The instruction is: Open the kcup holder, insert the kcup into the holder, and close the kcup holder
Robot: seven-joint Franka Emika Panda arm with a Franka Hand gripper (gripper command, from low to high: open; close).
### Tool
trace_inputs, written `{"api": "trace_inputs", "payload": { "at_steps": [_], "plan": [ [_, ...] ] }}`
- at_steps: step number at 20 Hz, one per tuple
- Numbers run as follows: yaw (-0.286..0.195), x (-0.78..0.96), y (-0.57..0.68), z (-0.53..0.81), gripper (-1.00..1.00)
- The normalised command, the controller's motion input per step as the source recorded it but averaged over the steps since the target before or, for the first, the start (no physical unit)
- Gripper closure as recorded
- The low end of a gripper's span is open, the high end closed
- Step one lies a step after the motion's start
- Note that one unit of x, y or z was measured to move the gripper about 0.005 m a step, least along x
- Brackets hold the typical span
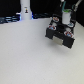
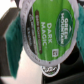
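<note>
On the white table (image 1: 25, 55), toward the exterior view's right, sat the black holder (image 1: 61, 36) with its black front panels facing the camera. Directly above it hung the arm, with the gripper (image 1: 56, 22) low over the holder's top (whether it touched the box could not be told from that blurry view). A robot arm's white base (image 1: 25, 10) with a dark mark stood well apart, at the back on the exterior view's left.

From the wrist camera the kcup (image 2: 49, 30) filled most of the picture, its green foil lid turned to the lens and printed with white lettering, a pale rim around it. Teal finger pads (image 2: 14, 37) pressed against the pod on either side, so the gripper (image 2: 49, 31) was pinching the kcup between them. Behind the pod, dark parts of the holder (image 2: 60, 75) showed at the picture's edge, with a strip of pale table beside them. Whether the drawer stood open or closed could not be told.
</note>
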Motion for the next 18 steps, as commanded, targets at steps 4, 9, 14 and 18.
{"api": "trace_inputs", "payload": {
  "at_steps": [4, 9, 14, 18],
  "plan": [
    [0.118, -0.32, 0.39, -0.01, 1.00],
    [0.119, -0.30, 0.28, -0.06, 1.00],
    [0.089, -0.22, 0.15, -0.15, 1.00],
    [0.083, -0.15, 0.06, -0.21, 1.00]
  ]
}}
